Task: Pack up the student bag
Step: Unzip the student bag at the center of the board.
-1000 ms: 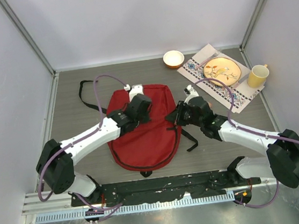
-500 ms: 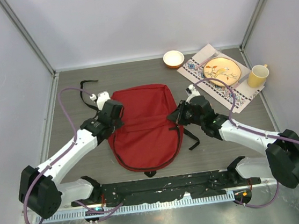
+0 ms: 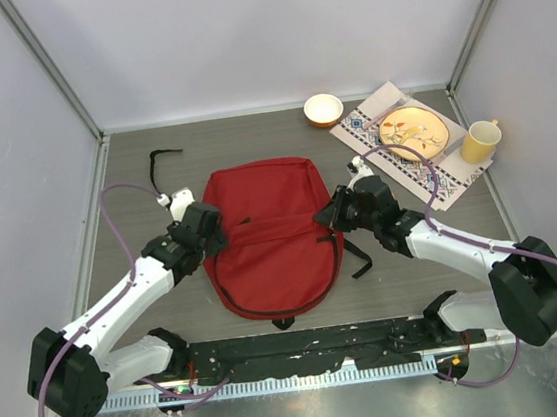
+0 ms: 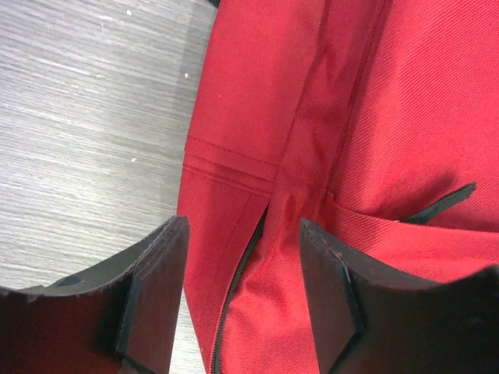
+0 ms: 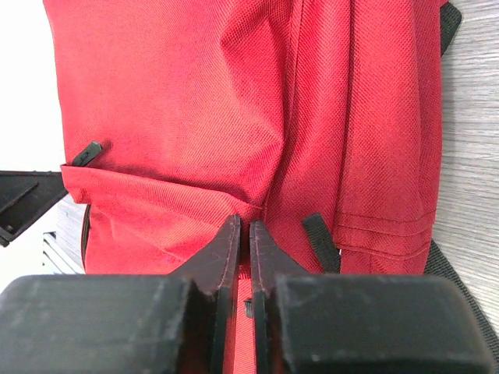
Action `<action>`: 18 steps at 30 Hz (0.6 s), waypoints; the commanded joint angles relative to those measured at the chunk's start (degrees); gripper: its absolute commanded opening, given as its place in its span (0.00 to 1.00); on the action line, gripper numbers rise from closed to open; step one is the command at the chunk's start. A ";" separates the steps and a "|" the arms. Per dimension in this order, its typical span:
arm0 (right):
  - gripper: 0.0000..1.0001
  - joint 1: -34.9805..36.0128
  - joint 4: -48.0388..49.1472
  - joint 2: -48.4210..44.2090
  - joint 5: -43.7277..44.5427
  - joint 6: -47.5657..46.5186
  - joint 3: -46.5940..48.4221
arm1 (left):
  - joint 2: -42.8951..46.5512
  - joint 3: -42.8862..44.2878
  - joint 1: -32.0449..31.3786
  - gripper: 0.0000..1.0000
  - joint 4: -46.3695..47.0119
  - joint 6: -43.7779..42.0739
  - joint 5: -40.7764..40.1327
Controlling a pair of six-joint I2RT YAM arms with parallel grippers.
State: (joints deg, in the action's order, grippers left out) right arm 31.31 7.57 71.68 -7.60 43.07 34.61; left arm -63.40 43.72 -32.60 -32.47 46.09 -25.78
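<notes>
The student bag (image 3: 266,230) lies flat in the middle of the table, red, with a dark zipper along its edge. My left gripper (image 3: 215,240) sits at its left edge; in the left wrist view the left gripper (image 4: 243,226) is open, its jaws straddling the bag's (image 4: 312,156) side seam and zipper without pinching it. My right gripper (image 3: 328,215) is at the bag's right edge. Seen from the right wrist, that right gripper (image 5: 249,224) is shut, tips pinched into a fold of the bag's red fabric (image 5: 195,117).
At the back right stand an orange bowl (image 3: 323,109), a patterned mat (image 3: 438,178) carrying an orange plate (image 3: 413,132), and a yellow mug (image 3: 480,140). Black straps trail at the back left (image 3: 162,159) and beside the bag's right side (image 3: 356,255). Walls close in on three sides.
My left gripper travelled from over the bag's top out to its left edge and opened. The bag stayed spread flat. The right gripper stayed put.
</notes>
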 commanded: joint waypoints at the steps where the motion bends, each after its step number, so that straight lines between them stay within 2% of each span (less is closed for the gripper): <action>1: 0.13 -0.64 0.69 -0.14 1.79 -1.50 2.66 | 1.61 -1.27 0.26 0.62 1.09 2.43 0.20; 4: 0.21 -0.72 0.34 -0.49 2.14 -1.41 2.31 | 1.96 -1.71 0.26 0.66 1.09 2.87 0.12; 6: 0.28 -0.64 -0.19 -0.84 2.41 -1.50 2.39 | 2.49 -1.80 0.26 0.74 1.00 2.96 -0.06; 13: 0.47 -0.64 -3.00 -4.78 6.01 -2.72 3.09 | 5.03 -2.33 0.26 0.86 1.09 2.78 0.03; 18: 0.50 -0.55 -4.67 -6.03 5.05 -4.13 4.94 | 7.06 -3.03 0.26 0.94 1.62 2.78 1.08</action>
State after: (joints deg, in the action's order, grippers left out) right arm 30.92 3.33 67.83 -3.57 41.15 35.66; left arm -58.48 41.28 -32.53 -32.58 48.03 -25.23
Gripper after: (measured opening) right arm 0.484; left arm 0.905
